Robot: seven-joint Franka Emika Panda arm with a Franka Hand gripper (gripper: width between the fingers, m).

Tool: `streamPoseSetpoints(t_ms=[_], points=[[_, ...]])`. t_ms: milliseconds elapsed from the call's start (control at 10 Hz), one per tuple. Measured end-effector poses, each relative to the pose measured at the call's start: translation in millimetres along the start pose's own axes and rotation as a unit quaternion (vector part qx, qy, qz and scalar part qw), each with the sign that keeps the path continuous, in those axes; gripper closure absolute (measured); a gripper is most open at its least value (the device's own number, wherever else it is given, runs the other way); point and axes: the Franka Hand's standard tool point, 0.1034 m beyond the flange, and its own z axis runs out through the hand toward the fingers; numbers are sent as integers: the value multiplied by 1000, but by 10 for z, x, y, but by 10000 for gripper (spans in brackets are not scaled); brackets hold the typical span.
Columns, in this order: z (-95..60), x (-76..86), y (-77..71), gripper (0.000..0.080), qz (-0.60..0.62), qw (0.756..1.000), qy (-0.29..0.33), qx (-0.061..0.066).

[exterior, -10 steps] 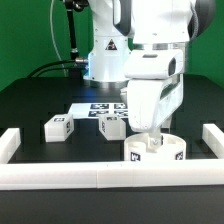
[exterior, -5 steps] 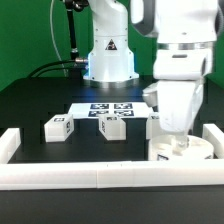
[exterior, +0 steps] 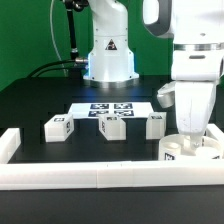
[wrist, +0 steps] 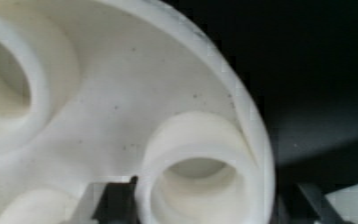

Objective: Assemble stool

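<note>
The white round stool seat (exterior: 171, 152) lies on the black table at the exterior view's right, next to the front and right rails. My gripper (exterior: 190, 138) stands upright over it, shut on the seat. In the wrist view the seat (wrist: 105, 110) fills the left and middle of the picture, and my gripper (wrist: 208, 205) has its dark fingers (wrist: 112, 200) on either side of a raised socket rim. Three short blocky tagged legs lie apart on the table: one (exterior: 58, 128) at the left, one (exterior: 112, 126) in the middle, one (exterior: 156, 125) just behind the seat.
White border rails run along the front (exterior: 90, 176), the left corner (exterior: 8, 145) and the right side (exterior: 214, 138). The marker board (exterior: 105, 108) lies flat behind the legs. The robot base (exterior: 108, 55) stands at the back.
My gripper has moved toward the exterior view's right, and the seat has slid with it from the front middle to the right corner. The three legs have stayed put.
</note>
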Motion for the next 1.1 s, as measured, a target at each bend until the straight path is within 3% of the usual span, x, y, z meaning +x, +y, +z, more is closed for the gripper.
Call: streamPoseSetpoints(t_ms=[100,300,400,1100], points=[[2,-2,-2,478,0,1000,0,0],[4,-5,-4,238,0,1000,0,1],[11,-14,-15,178,0,1000,-1,2],[0,-26,-9,150,1,1000,-2,2]])
